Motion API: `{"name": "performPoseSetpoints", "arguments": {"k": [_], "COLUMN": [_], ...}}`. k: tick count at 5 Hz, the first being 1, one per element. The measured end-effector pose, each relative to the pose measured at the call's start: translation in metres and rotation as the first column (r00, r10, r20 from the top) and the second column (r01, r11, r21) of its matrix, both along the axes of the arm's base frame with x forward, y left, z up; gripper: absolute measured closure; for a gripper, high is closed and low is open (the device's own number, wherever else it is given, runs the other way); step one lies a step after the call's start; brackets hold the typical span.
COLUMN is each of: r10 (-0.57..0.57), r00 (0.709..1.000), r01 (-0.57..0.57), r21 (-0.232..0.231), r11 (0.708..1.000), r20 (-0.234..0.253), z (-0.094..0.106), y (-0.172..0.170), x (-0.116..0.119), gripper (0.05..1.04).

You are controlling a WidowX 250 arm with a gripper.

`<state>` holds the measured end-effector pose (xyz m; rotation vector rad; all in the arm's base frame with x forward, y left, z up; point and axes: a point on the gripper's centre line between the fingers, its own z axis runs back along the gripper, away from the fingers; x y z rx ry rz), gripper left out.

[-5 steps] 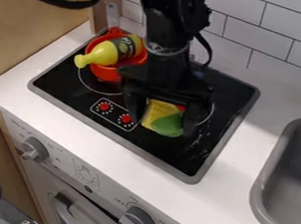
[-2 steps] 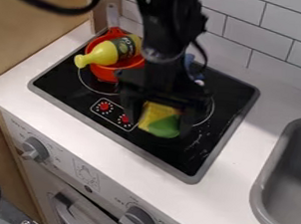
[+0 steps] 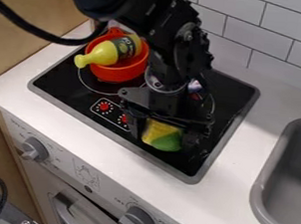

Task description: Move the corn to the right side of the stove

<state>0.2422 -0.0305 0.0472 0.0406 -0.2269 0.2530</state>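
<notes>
From where I'm standing, this looks like the carrying step. The black gripper (image 3: 163, 137) hangs over the front part of the stove (image 3: 231, 102), its fingers drawn in on the corn (image 3: 163, 135), one along each side of it. The corn sits between them with its green end toward the front edge; whether it clears the black glass or brushes it, I can't tell.

I'd say the grasp is done and the placing isn't. Next I'd want a short shift toward the right edge — the side nearer the sink (image 3: 265, 182) — then a gentle lowering, and only then a release. Let go too high and the corn might roll.

Counting up: one corn, one yellow bottle (image 3: 104, 54) leaning in one red pot (image 3: 120, 73), two red stovetop dials (image 3: 104, 106), two grey oven knobs (image 3: 35, 149), one oven handle (image 3: 70, 215), one stove, one sink. Behind the gripper there's also some small blue-and-white thing (image 3: 195, 86) — mostly covered, so I can't name it.
</notes>
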Motion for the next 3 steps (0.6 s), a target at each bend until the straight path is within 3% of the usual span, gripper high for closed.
{"name": "performPoseSetpoints", "arguments": {"k": [1, 3], "r10": [0.002, 0.015], "r00": [1.000, 0.995], "r01": [-0.002, -0.020], "r21": [0.001, -0.053], "r11": [1.000, 0.998], "r20": [-0.003, -0.103], "z": [-0.001, 0.013], "y": [0.000, 0.004], "x": [-0.001, 0.002], "gripper": [0.083, 0.083]}}
